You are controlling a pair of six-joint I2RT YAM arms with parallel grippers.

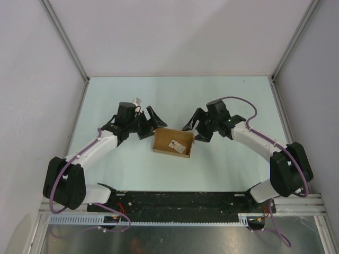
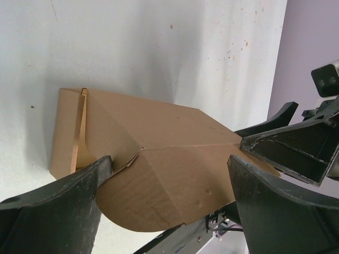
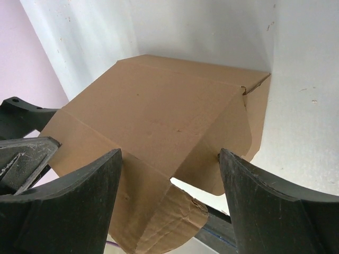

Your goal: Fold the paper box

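The paper box (image 1: 172, 143) is a brown cardboard carton lying in the middle of the table, its open side up and its end flaps loose. My left gripper (image 1: 151, 125) is open at the box's left end. In the left wrist view the box (image 2: 159, 153) lies between the wide-spread fingers (image 2: 58, 211), with a rounded flap hanging toward the camera. My right gripper (image 1: 195, 129) is open at the box's right end. In the right wrist view the box (image 3: 153, 116) spans the gap between the fingers (image 3: 275, 206), with a creased flap below.
A tiny white packet (image 1: 174, 143) lies inside the box. White walls and aluminium posts (image 1: 63, 39) enclose the pale table (image 1: 175, 95). A black rail (image 1: 180, 200) runs along the near edge between the arm bases.
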